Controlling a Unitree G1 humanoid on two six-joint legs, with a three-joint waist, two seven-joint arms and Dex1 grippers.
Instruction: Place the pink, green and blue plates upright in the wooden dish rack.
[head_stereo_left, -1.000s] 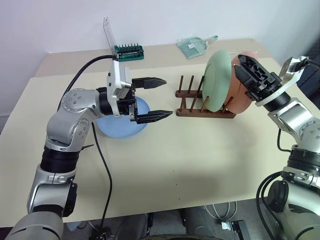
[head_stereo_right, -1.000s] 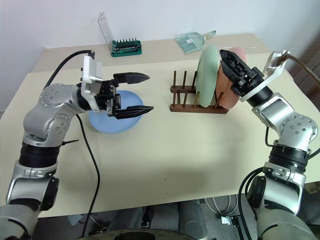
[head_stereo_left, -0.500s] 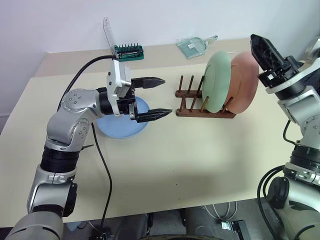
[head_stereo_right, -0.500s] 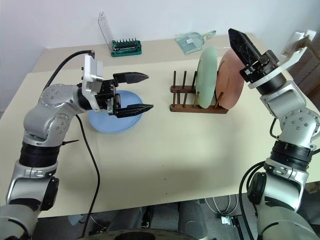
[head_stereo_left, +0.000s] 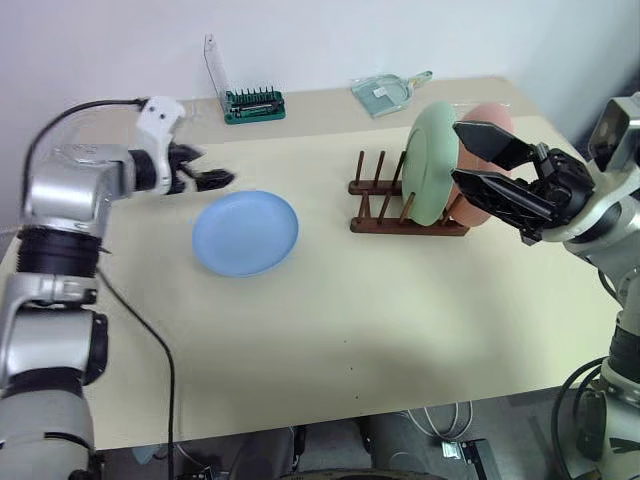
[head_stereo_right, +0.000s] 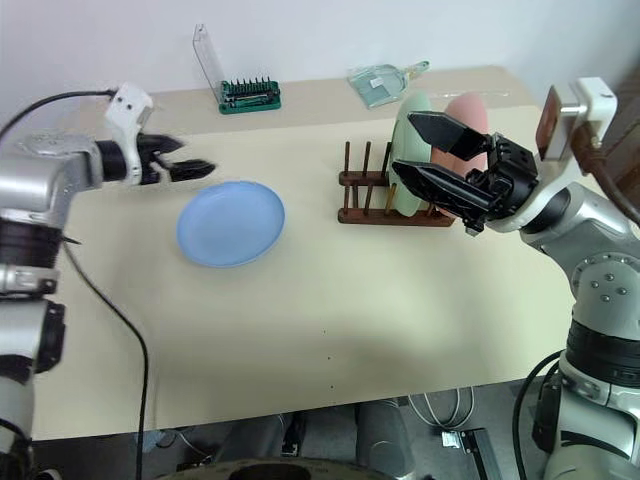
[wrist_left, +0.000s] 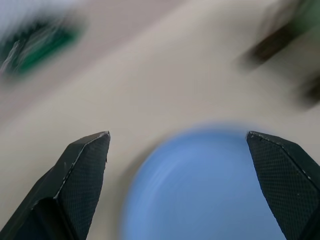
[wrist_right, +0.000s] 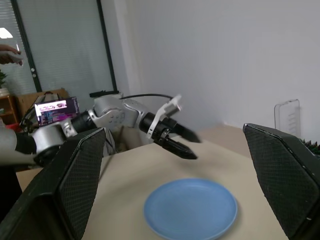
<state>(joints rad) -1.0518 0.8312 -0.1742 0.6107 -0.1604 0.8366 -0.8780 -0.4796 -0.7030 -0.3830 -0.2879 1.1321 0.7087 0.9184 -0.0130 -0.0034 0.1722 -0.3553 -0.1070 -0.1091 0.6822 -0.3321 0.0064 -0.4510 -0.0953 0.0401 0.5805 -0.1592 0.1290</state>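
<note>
Left of the wooden dish rack (head_stereo_left: 408, 205), the blue plate (head_stereo_left: 246, 232) lies flat; left gripper (head_stereo_left: 205, 178) open beyond it, right gripper (head_stereo_left: 490, 170) open by the racked green plate (head_stereo_left: 430, 165) and pink plate (head_stereo_left: 492, 125). Left wrist view: the blue plate (wrist_left: 210, 190) looks stiff, light and slippery; its rim seems the likeliest hold.

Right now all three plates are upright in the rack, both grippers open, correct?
Not quite. Only the green plate and pink plate stand in the wooden dish rack; the left eye view shows the blue plate flat on the table. Both grippers are open.
</note>
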